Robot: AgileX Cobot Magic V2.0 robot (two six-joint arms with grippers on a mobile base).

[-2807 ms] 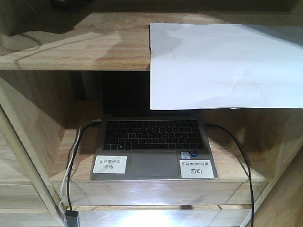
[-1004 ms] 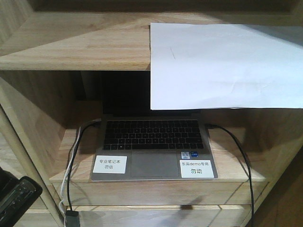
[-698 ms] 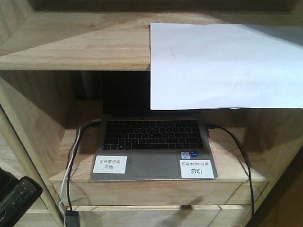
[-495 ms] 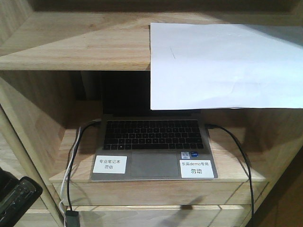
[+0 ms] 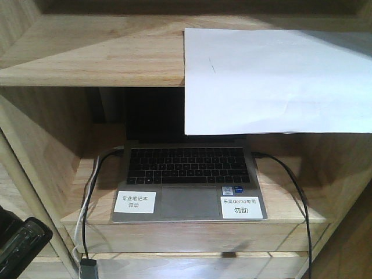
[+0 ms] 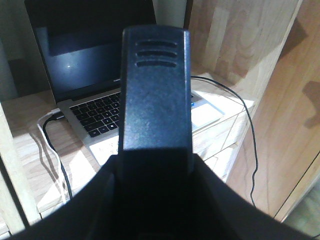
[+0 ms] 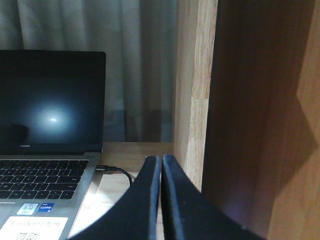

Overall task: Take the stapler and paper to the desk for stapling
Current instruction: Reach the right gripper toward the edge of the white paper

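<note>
Right wrist view: right gripper [image 7: 161,159], jaws together, laptop [image 7: 50,115] to their left, shelf upright [image 7: 196,75] right. Left gripper [image 6: 156,85], jaws closed on a black object.

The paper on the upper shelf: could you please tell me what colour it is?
The paper is plain white with no print; the front-facing view shows it best.

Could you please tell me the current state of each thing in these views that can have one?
paper, flat on the upper shelf, front edge overhanging, not held.
laptop, lid open, screen dark.
black cables, plugged into both sides of the laptop.
right gripper, fingers shut, empty.
left gripper, closed on a black object.
</note>
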